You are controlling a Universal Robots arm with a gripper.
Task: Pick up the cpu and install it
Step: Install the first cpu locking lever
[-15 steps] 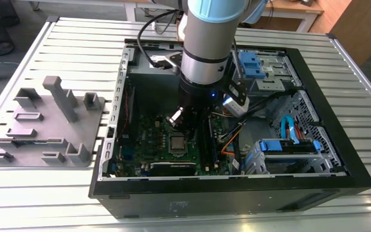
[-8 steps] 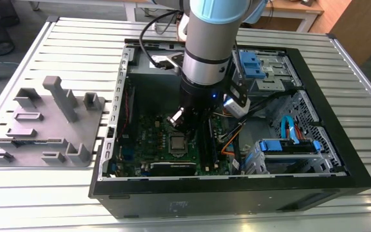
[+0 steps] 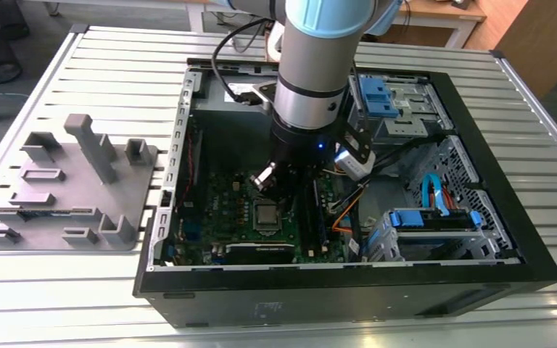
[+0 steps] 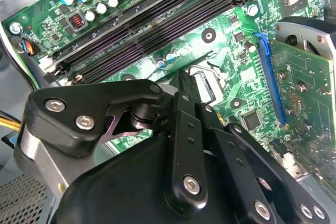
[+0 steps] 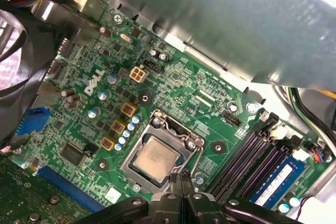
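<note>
First wrist view puts the cpu (image 5: 154, 157) already lying flat in the motherboard's socket (image 5: 160, 156), silver top up, load bracket down around it. The gripper (image 5: 185, 181) hangs just above the socket's edge, fingers pressed together and holding nothing. The judgement: the chip should sit flush and square inside the frame before any press, without sideways nudging.

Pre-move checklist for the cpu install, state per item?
1. cpu lies in the socket: ok.
2. cpu level and fully seated: cannot tell.
3. gripper holds nothing, fingertips together beside the socket: ok.
4. Socket frame latched over the cpu: cannot tell.
5. Memory slots beside the socket unobstructed: ok.
6. Arm inside the computer case, above the motherboard: ok.
</note>
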